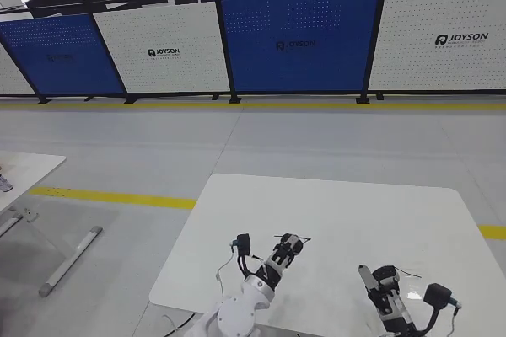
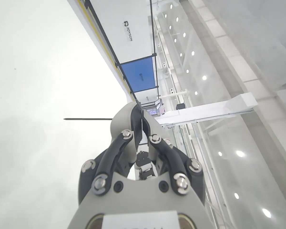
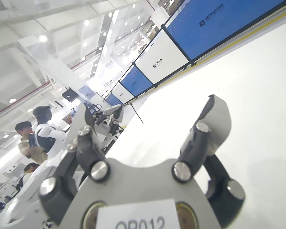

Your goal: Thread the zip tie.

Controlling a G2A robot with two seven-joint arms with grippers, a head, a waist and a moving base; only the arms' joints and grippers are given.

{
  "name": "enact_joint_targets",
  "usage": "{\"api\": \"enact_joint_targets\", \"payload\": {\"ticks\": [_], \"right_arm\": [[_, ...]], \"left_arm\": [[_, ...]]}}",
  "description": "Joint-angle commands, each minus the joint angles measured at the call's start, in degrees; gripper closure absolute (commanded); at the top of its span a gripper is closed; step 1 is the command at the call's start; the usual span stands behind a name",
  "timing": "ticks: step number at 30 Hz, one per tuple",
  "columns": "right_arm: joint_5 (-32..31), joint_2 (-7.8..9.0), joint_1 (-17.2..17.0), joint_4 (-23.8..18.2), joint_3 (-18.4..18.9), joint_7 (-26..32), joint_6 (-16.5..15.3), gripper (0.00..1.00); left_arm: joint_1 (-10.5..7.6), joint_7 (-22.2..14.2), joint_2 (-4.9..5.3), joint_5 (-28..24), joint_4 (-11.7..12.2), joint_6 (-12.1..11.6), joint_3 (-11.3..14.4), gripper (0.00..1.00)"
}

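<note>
Over near edge of counter (image 1: 337,202): left hand (image 2: 141,113) pinched shut on zip tie (image 2: 88,119); tie's thin black tail juts sideways from fingertips, above white surface; right hand (image 3: 150,113) well apart from left, fingers spread wide, low over counter.

print | logo (image 1: 164,52) on wall panels (image 1: 455,72) | coded label (image 3: 135,215) on right gripper (image 3: 147,106) base

The left gripper (image 2: 141,114) and right gripper (image 3: 147,103) share grey fingers (image 2: 120,120), black linkages (image 2: 110,150), silver screws (image 2: 126,133) and white labels (image 2: 139,220).
</note>
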Motion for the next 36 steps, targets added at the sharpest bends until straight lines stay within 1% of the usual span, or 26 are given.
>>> {"api": "enact_joint_targets", "payload": {"ticks": [1,9,11,12,13,14,16,19,22,24,26,28,30,36], "right_arm": [[-0.1,-0.01,0.1,0.1,0.0,0.0,0.0,0.0],[-0.1,-0.01,0.1,0.1,0.0,0.0,0.0,0.0],[0.9,-0.11,0.8,0.5,-0.6,0.8,0.1,0.0],[1.1,-0.15,1.2,0.9,-0.7,0.8,0.4,0.0],[1.2,-0.19,1.4,1.1,-0.8,0.8,0.5,0.0],[1.9,-0.22,1.6,1.3,-0.7,0.7,0.3,0.0],[3.9,-0.15,1.3,1.0,0.6,-0.1,0.0,0.0],[8.3,0.07,0.0,-0.4,3.5,-2.4,0.0,0.0],[13.2,0.4,-1.7,-1.9,6.9,-4.3,0.0,0.0],[16.4,0.64,-2.7,-2.7,9.2,-5.3,0.0,0.0],[18.9,0.83,-3.5,-2.9,10.9,-5.6,0.0,0.0],[22.6,0.86,-3.8,-2.3,13.1,-7.9,0.0,0.0],[21.5,0.94,-3.8,-0.9,14.2,-8.3,0.0,0.0],[21.5,0.94,-3.8,-0.9,14.2,-8.3,0.0,0.0]], "left_arm": [[0.01,0.4,0.01,0.0,0.0,0.0,0.0,1.0],[-0.01,0.5,0.0,0.0,0.1,0.1,0.0,1.0],[-0.48,5.1,-0.29,-0.1,0.7,2.4,-0.7,1.0],[-0.7,6.5,-0.52,-1.1,0.6,2.9,-0.5,1.0],[-0.86,7.1,-0.69,-2.5,0.6,3.0,-0.4,1.0],[-1.09,8.3,-0.83,-3.6,0.7,2.9,-1.0,1.0],[-1.16,9.7,-1.01,-5.3,0.8,2.6,-1.6,1.0],[-1.43,11.8,-1.3,-8.1,1.3,2.4,-2.6,1.0],[-1.87,12.8,-1.62,-11.8,2.2,3.2,-3.6,1.0],[-2.23,13.2,-1.8,-13.3,3.0,3.6,-3.9,1.0],[-2.52,13.6,-1.94,-14.3,3.5,3.9,-4.2,1.0],[-2.78,14.9,-2.13,-15.4,4.4,4.8,-4.5,1.0],[-2.78,14.9,-2.13,-15.4,4.4,4.8,-4.5,1.0],[-2.78,14.9,-2.13,-15.4,4.4,4.8,-4.5,1.0]]}}
